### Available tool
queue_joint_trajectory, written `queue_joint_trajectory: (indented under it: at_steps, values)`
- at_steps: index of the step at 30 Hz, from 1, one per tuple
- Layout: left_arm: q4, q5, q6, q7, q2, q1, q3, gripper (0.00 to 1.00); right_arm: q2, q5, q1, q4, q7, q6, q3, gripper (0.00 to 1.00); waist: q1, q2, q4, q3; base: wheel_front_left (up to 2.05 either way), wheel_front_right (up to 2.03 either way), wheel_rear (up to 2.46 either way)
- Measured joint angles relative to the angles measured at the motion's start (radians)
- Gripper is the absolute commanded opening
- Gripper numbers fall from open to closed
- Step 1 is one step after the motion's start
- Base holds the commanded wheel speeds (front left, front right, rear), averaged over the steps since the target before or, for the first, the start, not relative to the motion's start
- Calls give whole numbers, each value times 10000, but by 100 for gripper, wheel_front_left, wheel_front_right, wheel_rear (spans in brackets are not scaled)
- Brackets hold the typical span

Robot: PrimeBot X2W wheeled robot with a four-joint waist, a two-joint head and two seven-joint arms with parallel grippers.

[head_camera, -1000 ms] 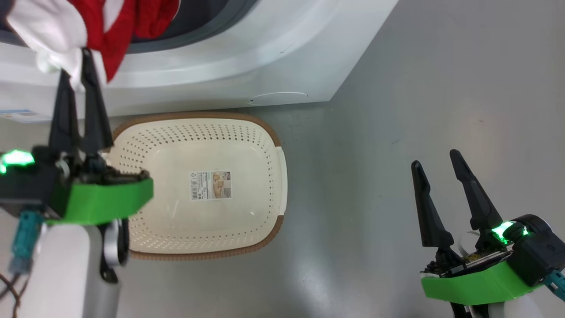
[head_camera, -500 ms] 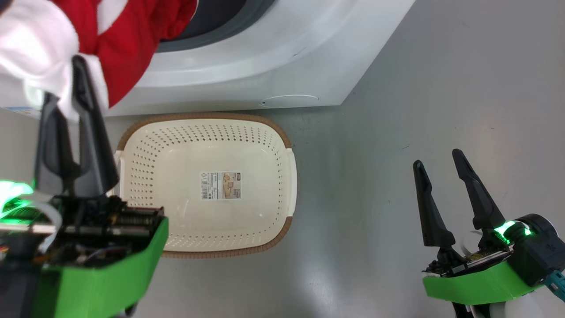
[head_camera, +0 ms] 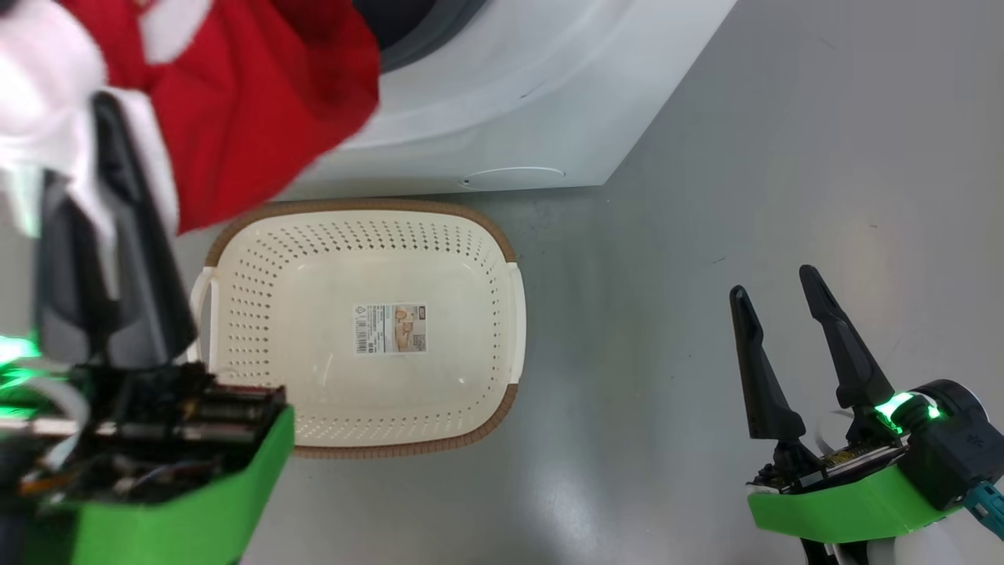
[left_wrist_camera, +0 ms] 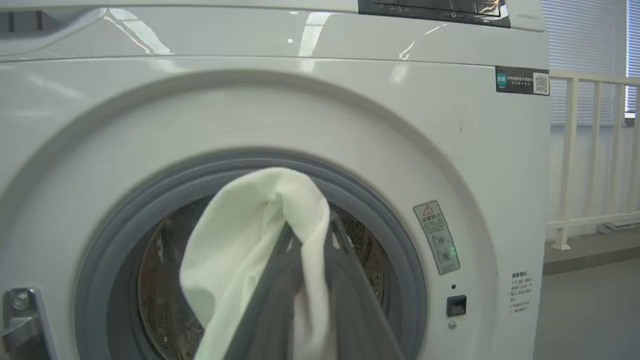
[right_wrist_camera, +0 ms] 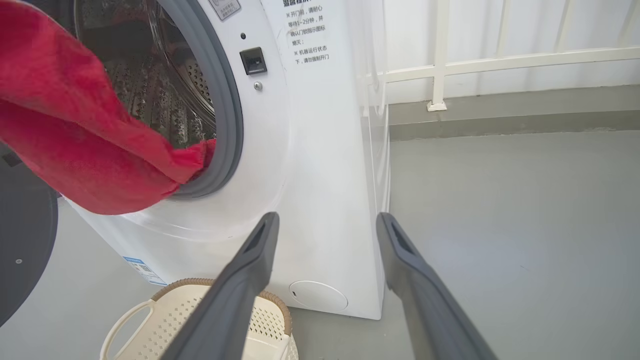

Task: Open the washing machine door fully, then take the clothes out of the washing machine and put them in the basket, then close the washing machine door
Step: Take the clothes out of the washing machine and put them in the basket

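Note:
My left gripper (head_camera: 78,145) is shut on the clothes (head_camera: 251,102), a red and white bundle held up in front of the washing machine (head_camera: 510,94) and over the far left rim of the basket (head_camera: 486,235). In the left wrist view white fabric (left_wrist_camera: 250,240) drapes over my gripper (left_wrist_camera: 310,230) before the grey ring (left_wrist_camera: 395,235) and steel drum. The right wrist view shows the red garment (right_wrist_camera: 75,135) trailing out of the drum opening, with the dark door (right_wrist_camera: 22,240) swung open at the left edge. My right gripper (head_camera: 773,282) stands open over bare floor.
The basket (right_wrist_camera: 200,320) stands on the grey floor right against the machine's front and holds just a paper label (head_camera: 390,328). A white railing (right_wrist_camera: 440,65) runs along the wall beyond the machine. Grey floor stretches to the right.
The left gripper has drawn the clothes further out of the drum and nearer the camera; the red fabric now hangs lower, reaching the basket's far rim. The right gripper has stayed put.

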Motion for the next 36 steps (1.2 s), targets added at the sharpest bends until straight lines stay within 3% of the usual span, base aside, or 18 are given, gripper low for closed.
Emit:
queue_joint_trajectory:
  at_steps: [4,13,29,36]
  values:
    - [1450,-715,-35,-209,-267,354,-132,0,-2,0,-1,-15,0,0,19,100,0,0,-47,62,0,0,0]
    - [5262,-1724,-602,-734,-688,393,-399,0,-2,0,-4,-25,0,0,77,100,0,0,-122,134,0,0,0]
    - [11703,-2226,-1697,-1087,-1218,-1098,-637,0,-2,0,-46,-42,0,0,123,100,0,0,-239,354,0,0,0]
    - [13743,-2274,-2228,-1114,-1400,-1801,-566,0,-2,0,-198,-50,0,0,153,100,0,0,-366,497,0,0,0]
